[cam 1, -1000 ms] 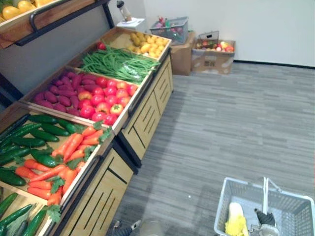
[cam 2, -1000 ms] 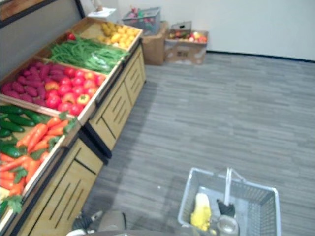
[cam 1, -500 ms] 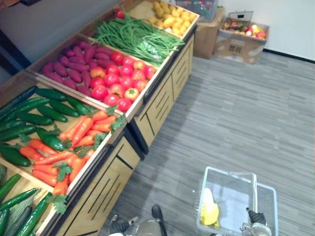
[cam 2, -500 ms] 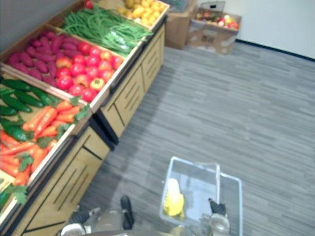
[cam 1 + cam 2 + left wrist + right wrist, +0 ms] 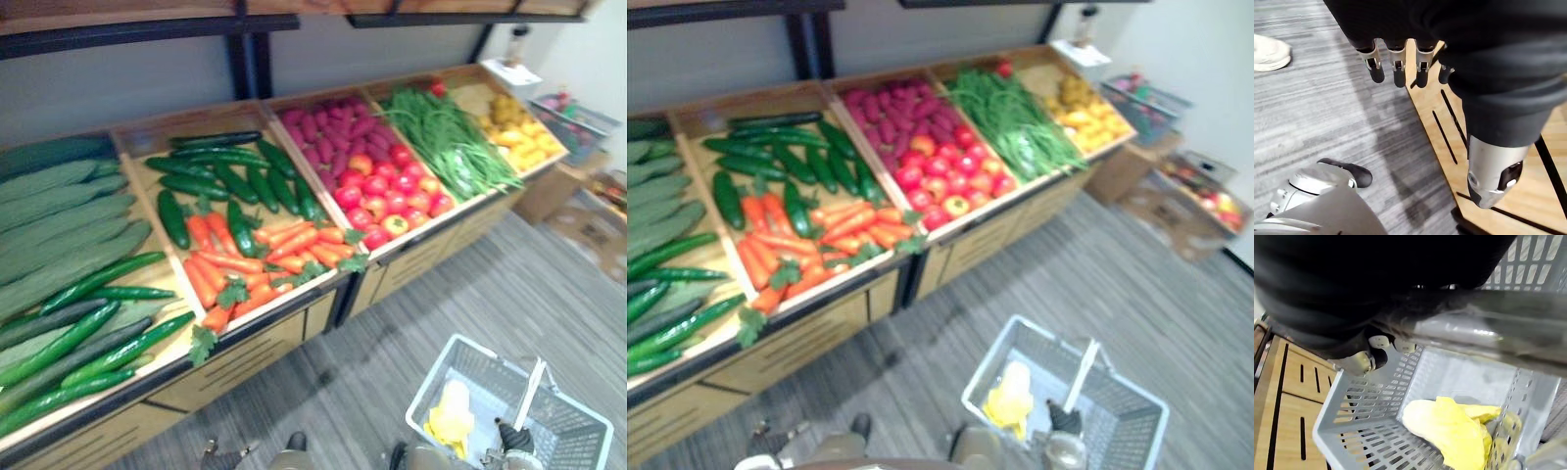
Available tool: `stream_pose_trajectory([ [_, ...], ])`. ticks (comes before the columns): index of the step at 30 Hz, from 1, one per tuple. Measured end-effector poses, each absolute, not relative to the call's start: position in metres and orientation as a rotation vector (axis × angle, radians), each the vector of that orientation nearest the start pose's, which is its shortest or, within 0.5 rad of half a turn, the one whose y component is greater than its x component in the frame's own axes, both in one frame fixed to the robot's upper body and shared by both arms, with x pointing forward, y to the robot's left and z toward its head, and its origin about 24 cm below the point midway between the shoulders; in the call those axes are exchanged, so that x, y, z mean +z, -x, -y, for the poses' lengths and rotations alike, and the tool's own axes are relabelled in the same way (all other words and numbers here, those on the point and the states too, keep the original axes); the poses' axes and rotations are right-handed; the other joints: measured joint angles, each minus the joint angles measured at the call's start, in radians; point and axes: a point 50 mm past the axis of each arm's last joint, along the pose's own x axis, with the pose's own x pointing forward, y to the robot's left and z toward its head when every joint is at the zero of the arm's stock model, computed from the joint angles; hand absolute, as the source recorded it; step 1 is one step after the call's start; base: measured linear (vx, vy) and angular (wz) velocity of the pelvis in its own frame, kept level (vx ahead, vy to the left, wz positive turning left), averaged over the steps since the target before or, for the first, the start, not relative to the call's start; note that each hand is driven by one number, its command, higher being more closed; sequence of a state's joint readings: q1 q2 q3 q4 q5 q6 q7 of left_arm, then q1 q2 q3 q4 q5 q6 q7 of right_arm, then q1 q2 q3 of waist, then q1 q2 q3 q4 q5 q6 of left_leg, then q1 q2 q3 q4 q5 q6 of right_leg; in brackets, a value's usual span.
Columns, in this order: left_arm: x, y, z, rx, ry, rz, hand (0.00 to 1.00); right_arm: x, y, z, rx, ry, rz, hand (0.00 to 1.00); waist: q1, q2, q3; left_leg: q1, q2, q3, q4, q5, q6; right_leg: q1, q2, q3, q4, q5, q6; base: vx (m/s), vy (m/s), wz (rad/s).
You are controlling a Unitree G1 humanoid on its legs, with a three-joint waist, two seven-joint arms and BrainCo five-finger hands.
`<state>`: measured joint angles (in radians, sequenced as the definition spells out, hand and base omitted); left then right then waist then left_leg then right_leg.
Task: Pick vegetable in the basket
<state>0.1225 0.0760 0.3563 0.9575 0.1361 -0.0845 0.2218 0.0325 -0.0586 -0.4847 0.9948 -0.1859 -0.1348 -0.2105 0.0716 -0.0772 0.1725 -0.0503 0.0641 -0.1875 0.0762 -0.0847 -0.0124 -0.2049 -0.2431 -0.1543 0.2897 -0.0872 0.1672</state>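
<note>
Where right hand (image 5: 1364,361) grips, slotted grey basket (image 5: 1374,404)

Grey striped floor (image 5: 549,284) before a long wooden produce stand (image 5: 245,354), white wall (image 5: 1205,54) beyond.

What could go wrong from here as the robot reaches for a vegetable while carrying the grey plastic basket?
1. The left hand hangs open, low beside the light wooden cabinet; lifting it toward the produce could scrape that front.
2. The right hand grips only the grey plastic basket by its handle, so the yellow vegetable inside may slide if the basket swings.
3. The orange carrots lie packed against dark green cucumbers; taking one may drag neighbours out.
</note>
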Motion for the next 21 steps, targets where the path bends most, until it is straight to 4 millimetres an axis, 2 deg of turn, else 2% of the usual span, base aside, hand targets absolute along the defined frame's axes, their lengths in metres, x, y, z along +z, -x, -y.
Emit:
stream_pose_trajectory([
  [2,-0.146,-0.09,-0.242,0.548,-0.139,-0.988,0.0,-0.14,-0.115,0.243,-0.579,0.09,-0.903,1.0,0.009,-0.013,-0.009,-0.016,-0.006,-0.045,0.011,-0.016,-0.03,0.019,0.007,-0.008,-0.086,0.02,0.001,0.18,-0.349,0.81],
  [3,-0.145,-0.091,-0.246,0.564,-0.137,-0.98,0.0,-0.143,-0.109,0.239,-0.572,0.08,-0.924,1.0,0.009,-0.05,-0.029,-0.031,-0.028,-0.071,0.011,-0.02,-0.058,0.04,-0.006,-0.03,-0.117,0.093,-0.019,0.23,-0.589,0.96],
  [4,-0.149,-0.092,-0.237,0.566,-0.1,-1.0,0.0,-0.144,-0.111,0.24,-0.566,0.083,-0.935,1.0,0.015,-0.008,-0.032,-0.036,0.008,-0.074,0.007,-0.017,-0.084,0.054,0.017,-0.09,-0.11,0.076,-0.018,0.19,-0.504,0.99],
  [5,-0.15,-0.089,-0.233,0.572,-0.083,-1.01,0.0,-0.142,-0.113,0.244,-0.577,0.086,-0.924,1.0,0.011,0.005,-0.035,-0.046,0.024,-0.041,0.001,0.001,-0.098,0.061,0.026,-0.115,-0.114,0.063,-0.036,0.2,-0.422,0.89],
  [6,-0.153,-0.085,-0.227,0.586,-0.05,-1.028,0.0,-0.14,-0.114,0.252,-0.586,0.103,-0.918,1.0,0.004,0.042,-0.041,-0.039,0.066,-0.011,-0.024,0.023,-0.12,0.077,0.06,-0.157,-0.118,0.042,-0.047,0.18,-0.285,0.82],
  [7,-0.156,-0.078,-0.224,0.597,-0.035,-1.049,0.0,-0.139,-0.117,0.255,-0.571,0.11,-0.924,1.0,0.013,0.065,-0.043,-0.023,0.1,-0.016,-0.06,0.056,-0.149,0.091,0.087,-0.18,-0.117,0.029,-0.07,0.18,-0.285,0.64],
  [8,-0.157,-0.074,-0.223,0.602,-0.031,-1.062,0.0,-0.139,-0.12,0.253,-0.564,0.107,-0.925,1.0,0.018,0.067,-0.043,-0.016,0.11,-0.015,-0.074,0.071,-0.155,0.096,0.098,-0.185,-0.117,0.023,-0.08,0.17,-0.352,0.37],
  [10,-0.161,-0.06,-0.22,0.654,0.03,-1.098,0.0,-0.14,-0.125,0.247,-0.543,0.099,-0.922,1.0,0.015,0.067,-0.042,-0.018,0.133,-0.002,-0.082,0.113,-0.15,0.114,0.123,-0.219,-0.119,0.008,-0.105,0.11,-0.292,0.35],
  [12,-0.161,-0.057,-0.22,0.672,0.043,-1.105,0.0,-0.141,-0.123,0.247,-0.546,0.101,-0.933,1.0,0.009,0.067,-0.043,-0.027,0.134,0.057,-0.082,0.141,-0.145,0.129,0.121,-0.243,-0.133,0.005,-0.109,0.04,-0.118,0.41],
  [14,-0.161,-0.056,-0.222,0.71,0.046,-1.104,0.0,-0.142,-0.119,0.251,-0.559,0.104,-0.944,1.0,-0.018,0.062,-0.039,-0.049,0.121,0.245,-0.095,0.192,-0.11,0.143,0.096,-0.295,-0.15,0.004,-0.109,-0.02,-0.022,0.62],
  [16,-0.16,-0.055,-0.222,0.72,0.04,-1.105,0.0,-0.142,-0.118,0.251,-0.566,0.101,-0.948,1.0,-0.025,0.077,-0.045,-0.054,0.115,0.368,-0.106,0.204,-0.095,0.143,0.093,-0.31,-0.151,0.002,-0.106,-0.06,0.05,0.38],
  [19,-0.16,-0.055,-0.222,0.727,0.034,-1.105,0.0,-0.141,-0.118,0.254,-0.573,0.105,-0.946,1.0,-0.041,0.085,-0.049,-0.047,0.105,0.366,-0.171,0.215,-0.091,0.14,0.099,-0.331,-0.17,0.002,-0.097,-0.11,0.063,0.25],
  [21,-0.159,-0.056,-0.225,0.741,0.023,-1.101,0.0,-0.142,-0.117,0.254,-0.574,0.106,-0.95,1.0,-0.039,0.078,-0.044,-0.053,0.103,0.37,-0.175,0.215,-0.088,0.141,0.098,-0.329,-0.186,0.006,-0.083,-0.13,0.072,0.12],
])
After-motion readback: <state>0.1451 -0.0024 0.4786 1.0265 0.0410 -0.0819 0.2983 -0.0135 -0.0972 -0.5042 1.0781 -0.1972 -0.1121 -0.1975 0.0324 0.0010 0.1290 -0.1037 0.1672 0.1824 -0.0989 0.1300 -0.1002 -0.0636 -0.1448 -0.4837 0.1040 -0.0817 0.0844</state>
